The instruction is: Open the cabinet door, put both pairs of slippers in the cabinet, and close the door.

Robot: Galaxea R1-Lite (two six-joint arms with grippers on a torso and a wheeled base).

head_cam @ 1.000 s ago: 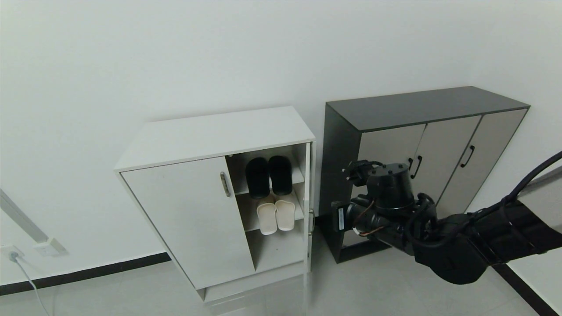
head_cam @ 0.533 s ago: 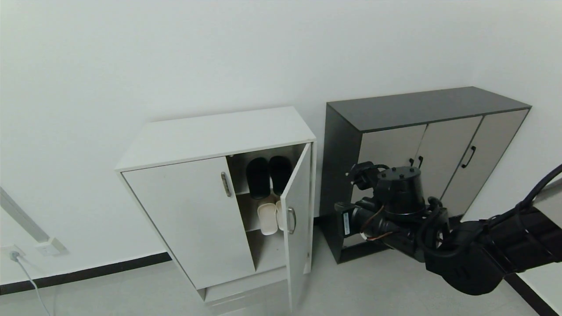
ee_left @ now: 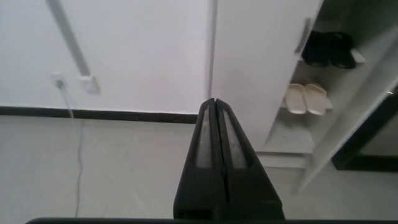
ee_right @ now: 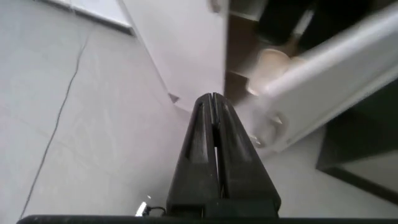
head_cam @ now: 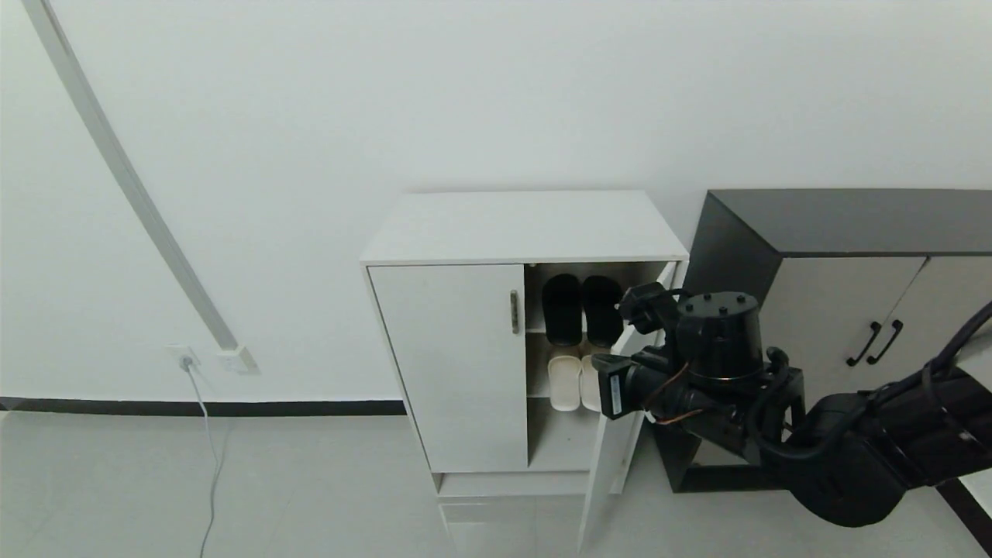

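Right gripper (ee_right: 213, 98): fingers pressed flat together, nothing between them. Tips point down and forward at the floor (ee_right: 93, 124) before the cabinet (head_cam: 527, 229); right door (head_cam: 616, 449) just beside them, no contact visible. Head view: right arm (head_cam: 814, 457) reaches in from the right, its wrist in front of that door.

Left gripper (ee_left: 213, 104): fingers likewise closed tight, empty. It hangs well back from the cabinet, tips in line with the cabinet's left edge, wall (ee_left: 137, 50) to one side and left door (ee_left: 267, 62) to the other.

Cabinet: white, against the wall, upright. Left door shut, handle (head_cam: 513, 311) vertical at its inner edge. Right door ajar, hinged on the cabinet's right side, swung out toward the robot, free edge nearest the camera, bottom edge just above the floor.

Black slippers (head_cam: 582, 308): top shelf, side by side, touching or nearly so. Long axis runs front to back, into the cabinet. Which end is toe, cannot tell.

White slippers (head_cam: 572, 381): shelf below, directly under the black pair, side by side, same front-to-back axis; right one partly hidden behind the wrist.

Dark cabinet (head_cam: 852, 221) just right of the white one, doors shut. Socket (head_cam: 186, 358) low on the wall well to the left, cable (head_cam: 208, 457) trailing from it down to the floor; conduit (head_cam: 116, 163) slanting up the wall above it
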